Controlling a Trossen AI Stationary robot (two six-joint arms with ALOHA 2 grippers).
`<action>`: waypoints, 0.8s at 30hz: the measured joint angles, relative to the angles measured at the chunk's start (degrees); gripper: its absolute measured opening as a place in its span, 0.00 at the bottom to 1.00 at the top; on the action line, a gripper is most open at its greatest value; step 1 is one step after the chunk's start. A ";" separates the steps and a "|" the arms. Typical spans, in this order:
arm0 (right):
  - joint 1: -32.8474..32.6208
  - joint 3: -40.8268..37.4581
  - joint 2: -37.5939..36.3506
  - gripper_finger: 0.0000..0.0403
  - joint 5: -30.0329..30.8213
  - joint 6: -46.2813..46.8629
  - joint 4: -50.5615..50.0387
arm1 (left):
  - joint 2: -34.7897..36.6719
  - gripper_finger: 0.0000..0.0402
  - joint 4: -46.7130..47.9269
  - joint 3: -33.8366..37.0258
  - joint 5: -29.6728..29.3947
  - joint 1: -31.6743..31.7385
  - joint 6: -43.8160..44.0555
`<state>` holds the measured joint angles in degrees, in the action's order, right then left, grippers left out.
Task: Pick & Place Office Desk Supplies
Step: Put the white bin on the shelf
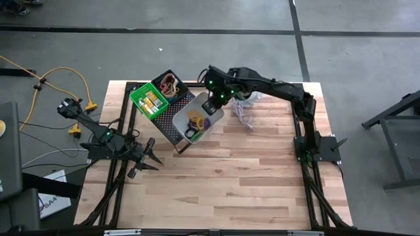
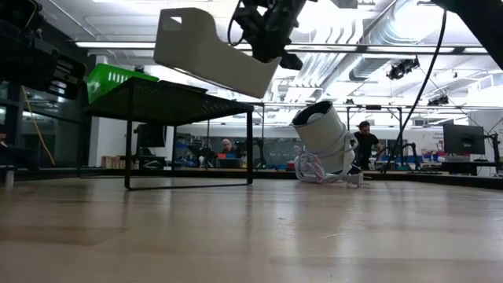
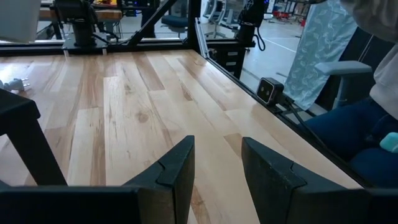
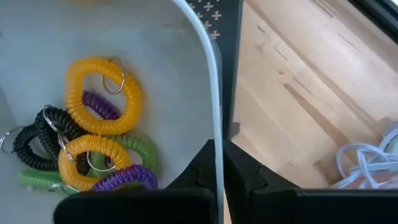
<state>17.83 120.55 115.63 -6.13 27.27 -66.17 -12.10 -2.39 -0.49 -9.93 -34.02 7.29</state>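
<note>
A light grey bin (image 1: 195, 118) hangs tilted above the right end of the black mesh rack (image 1: 165, 128), with my right gripper (image 1: 213, 105) shut on its rim. Inside it lie coiled elastic loops (image 4: 99, 134) in orange, purple, green and black. On the rack stand a green bin (image 1: 147, 100) with little yellow pieces and a black bin (image 1: 170, 85) with more loops. My left gripper (image 1: 147, 157) waits open near the table's left edge, with nothing between its fingers (image 3: 177, 171). My right gripper pinches the grey bin's side wall at its rim (image 4: 215, 124), one finger inside the bin and one outside. The fingers slant down from above. In the low view the bin (image 2: 208, 51) is lifted clear of the rack and tilted, its end away from the gripper higher.
The round white device (image 2: 324, 137) with its coiled cord (image 1: 244, 113) lies tipped on the table right of the rack, close under my right arm. Bare wooden tabletop (image 1: 249, 177) stretches toward the near edge. People sit in the room beyond the table.
</note>
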 joint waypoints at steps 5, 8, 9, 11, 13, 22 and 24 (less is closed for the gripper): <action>0.40 -0.01 0.00 0.01 -0.75 -0.24 -0.02 | -0.01 0.32 0.00 0.00 -0.02 0.00 0.00; 0.75 -0.02 0.00 0.01 -2.24 -0.24 -0.02 | 0.00 0.32 0.00 0.00 -0.04 -0.02 0.00; 0.94 -0.02 0.00 0.01 -2.53 -0.22 -0.02 | -0.02 0.32 0.00 0.00 -0.04 -0.01 0.00; 1.03 -0.02 0.00 0.01 -3.05 -0.08 -0.02 | -0.01 0.32 0.00 0.00 -0.04 -0.01 0.00; 1.42 -0.02 0.00 0.01 -3.28 -0.03 0.04 | -0.02 0.32 0.00 0.00 -0.07 -0.02 0.00; 2.49 -0.03 0.00 0.01 -4.29 0.62 0.09 | -0.02 0.32 0.00 0.00 -0.28 -0.01 0.00; 2.06 -0.04 0.00 0.01 -4.55 0.42 0.00 | 0.00 0.32 0.00 0.00 -0.28 0.00 0.00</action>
<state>19.89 120.51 115.63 -10.67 27.69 -66.17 -12.10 -2.39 -0.49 -10.22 -34.02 7.29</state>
